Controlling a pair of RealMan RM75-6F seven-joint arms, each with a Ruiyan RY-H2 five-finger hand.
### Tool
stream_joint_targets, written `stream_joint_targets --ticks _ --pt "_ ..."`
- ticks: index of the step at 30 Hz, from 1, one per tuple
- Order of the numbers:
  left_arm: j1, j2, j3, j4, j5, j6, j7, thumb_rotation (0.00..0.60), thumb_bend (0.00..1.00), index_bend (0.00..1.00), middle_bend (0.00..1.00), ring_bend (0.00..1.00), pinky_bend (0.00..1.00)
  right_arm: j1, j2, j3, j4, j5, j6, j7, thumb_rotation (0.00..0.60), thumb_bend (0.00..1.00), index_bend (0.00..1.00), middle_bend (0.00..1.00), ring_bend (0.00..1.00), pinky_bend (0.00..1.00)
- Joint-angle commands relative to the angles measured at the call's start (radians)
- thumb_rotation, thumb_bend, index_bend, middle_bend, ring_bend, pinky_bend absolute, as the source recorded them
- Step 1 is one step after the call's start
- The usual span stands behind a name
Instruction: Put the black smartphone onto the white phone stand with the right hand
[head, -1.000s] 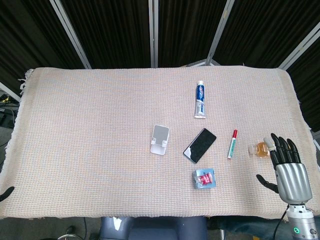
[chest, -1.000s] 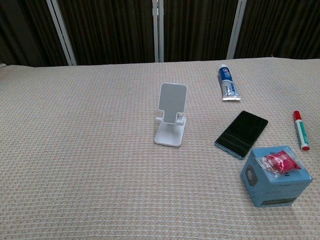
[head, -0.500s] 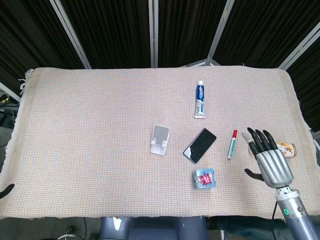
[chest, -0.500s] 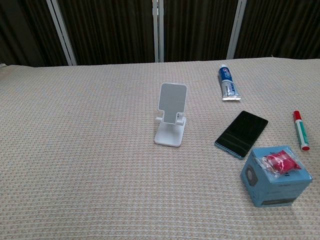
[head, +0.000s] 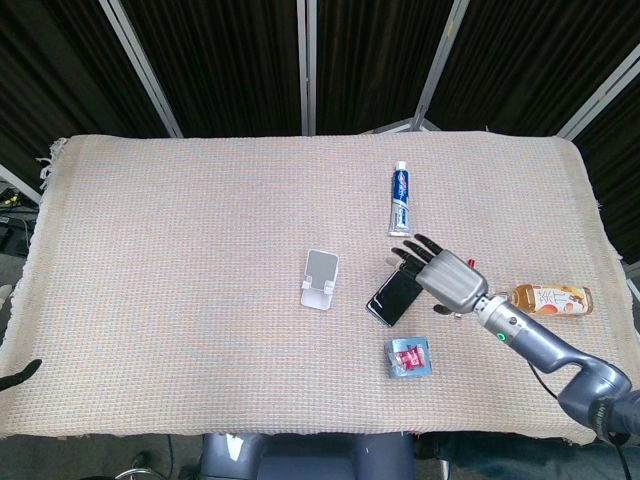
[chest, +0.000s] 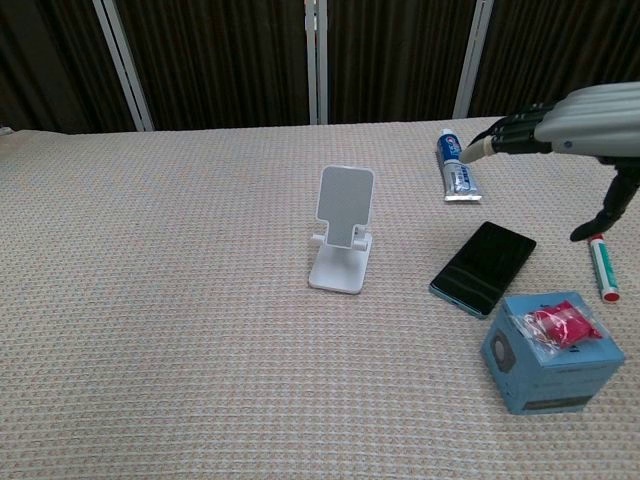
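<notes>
I had the right hand (head: 445, 274) out over the table (head: 180, 250), its fingers (chest: 500, 138) spread apart and holding nothing. In the head view it hung above the upper end of the black smartphone (head: 392, 296), covering that end; the chest view showed it raised clear of the phone (chest: 484, 267), so it was not touching. The phone lay flat on the woven cloth, angled, just right of the white phone stand (head: 320, 278), which stood upright and apart from it. A toothpaste tube (head: 401, 199) lay beyond the phone, and a red-capped marker (chest: 602, 261) lay to its right. A blue box (head: 410, 357) with a red item on top sat just in front of the phone. A bottle of amber drink (head: 551, 298) lay on its side near the right edge. Of my left hand (head: 18, 375) I saw only a dark tip at the table's left edge, and I could not tell how it was set.
</notes>
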Motion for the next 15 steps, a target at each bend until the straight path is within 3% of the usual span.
stream_joint_targets --ticks 1,15 --pt "-0.003 -0.005 -0.003 0.004 -0.008 -0.004 0.006 0.600 0.00 0.00 0.00 0.00 0.00 0.045 -0.060 -0.038 0.076 -0.048 -0.026 0.015 0.600 0.00 0.08 0.09 0.01 0.00" --pt "-0.012 -0.023 -0.010 0.013 -0.042 -0.022 0.037 0.600 0.00 0.00 0.00 0.00 0.00 0.113 -0.253 -0.142 0.368 -0.117 -0.030 0.018 0.600 0.00 0.09 0.11 0.05 0.00"
